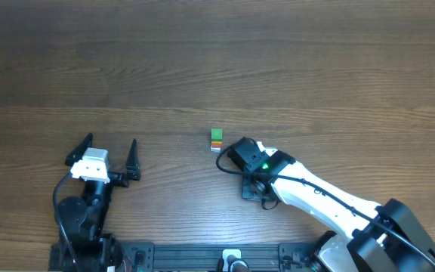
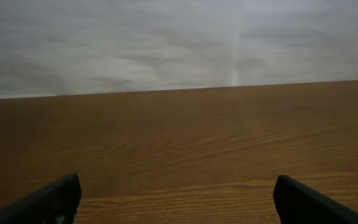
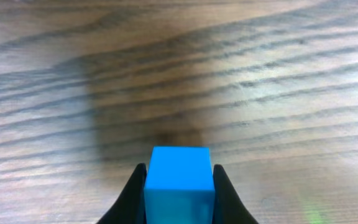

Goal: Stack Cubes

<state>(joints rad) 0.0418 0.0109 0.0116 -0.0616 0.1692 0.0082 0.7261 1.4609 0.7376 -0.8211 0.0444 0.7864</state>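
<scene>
Two dark fingers (image 3: pixel 133 199) of the right hand (image 3: pixel 179 202) press against opposite sides of the blue cube (image 3: pixel 179 177), so we see that hand clamped firmly on it, with the cube's far end reaching a little past the fingertips. Just beyond the cube a soft dark shadow lies on the wood grain of the tabletop (image 3: pixel 303 74); we cannot tell whether the cube touches the wood. From above, this hand sits near the middle of the tabletop, just beside a small stack (image 1: pixel 217 140) and slightly nearer the arm bases than the stack is. In that stack we make out a green cube (image 1: pixel 217 134) on top, an orange cube (image 1: pixel 217 142) directly under it, and a pale piece at the bottom that is too small for us to name. Well apart from all this, toward the left side of the tabletop, the left hand (image 1: pixel 110 143) points away from its base with its fingers spread wide apart. Ahead of it we see wood running to a pale wall (image 2: pixel 179 43).
</scene>
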